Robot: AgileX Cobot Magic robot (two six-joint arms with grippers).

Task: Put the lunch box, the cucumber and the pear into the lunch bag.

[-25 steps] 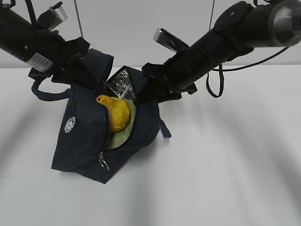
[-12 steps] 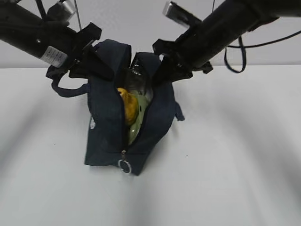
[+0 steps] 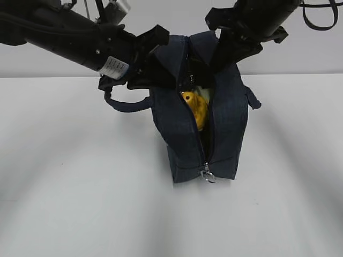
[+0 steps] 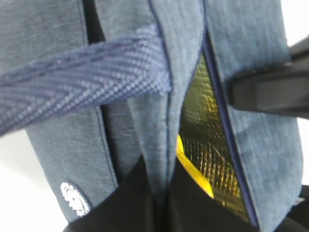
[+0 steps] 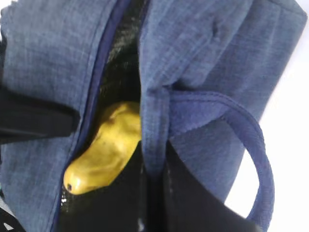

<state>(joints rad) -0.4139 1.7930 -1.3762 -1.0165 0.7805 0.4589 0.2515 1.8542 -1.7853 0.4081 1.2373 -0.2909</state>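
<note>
In the exterior view, the worktop (image 3: 80,203) is plain white with soft grey shadows, and behind it stands a pale wall (image 3: 161,13). The lunch bag (image 3: 185,144) stands upright near the middle of the worktop, dark navy, its zipper open at the top and a ring pull (image 3: 208,175) hanging low at the front. The pear (image 3: 196,108) shows in the slit, yellow-orange and lumpy. The left end effector (image 3: 155,64) is closed on the left top edge of the bag, and the right end effector (image 3: 225,45) is closed on the right top edge; they hold the mouth up. One handle (image 3: 126,101) loops out to the left.

The left wrist view is very close: the navy fabric, a woven handle strap across it, the foil lining (image 4: 207,145) shining gold, and a white round logo (image 4: 75,198) low on the side. A yellow strip lies inside; I cannot tell what it is.

The right wrist view shows the pear's narrow end with its dark tip, resting between the two fabric walls, and the other handle (image 5: 251,145) curving at the right. In the exterior view, something pale green shows beside the pear.
</note>
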